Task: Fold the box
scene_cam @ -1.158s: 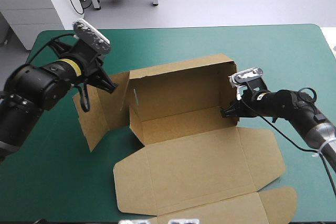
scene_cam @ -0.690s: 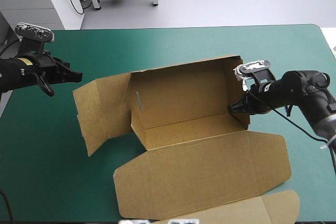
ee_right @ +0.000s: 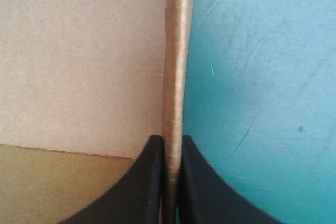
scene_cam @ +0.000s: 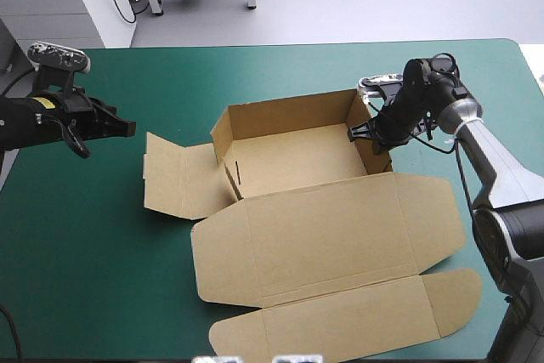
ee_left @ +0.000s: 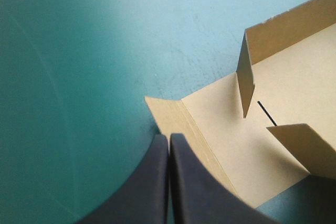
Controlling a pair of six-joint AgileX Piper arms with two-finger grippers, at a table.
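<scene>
The brown box (scene_cam: 289,159) sits mid-table as an open tray, its back wall and right wall raised. Its left flap (scene_cam: 174,180) lies flat on the teal-green cover, and the lid (scene_cam: 323,244) lies flat toward the front. My right gripper (scene_cam: 361,133) is shut on the right wall's top edge; in the right wrist view the board's edge (ee_right: 177,66) runs up between the fingers of that gripper (ee_right: 170,145). My left gripper (scene_cam: 127,127) is shut and holds nothing, hovering left of the flap. In the left wrist view that gripper (ee_left: 169,141) points at the corner of the flap (ee_left: 220,124).
The lid's tuck flap (scene_cam: 340,316) reaches close to the table's front edge. Bare teal-green cover (scene_cam: 85,235) lies left of the box and beyond its back wall, up to the far edge (scene_cam: 280,44).
The left gripper pulled back left from the flap earlier and now holds still. The flap dropped flat. The right gripper swung toward the far edge with the right wall, and the box settled lower.
</scene>
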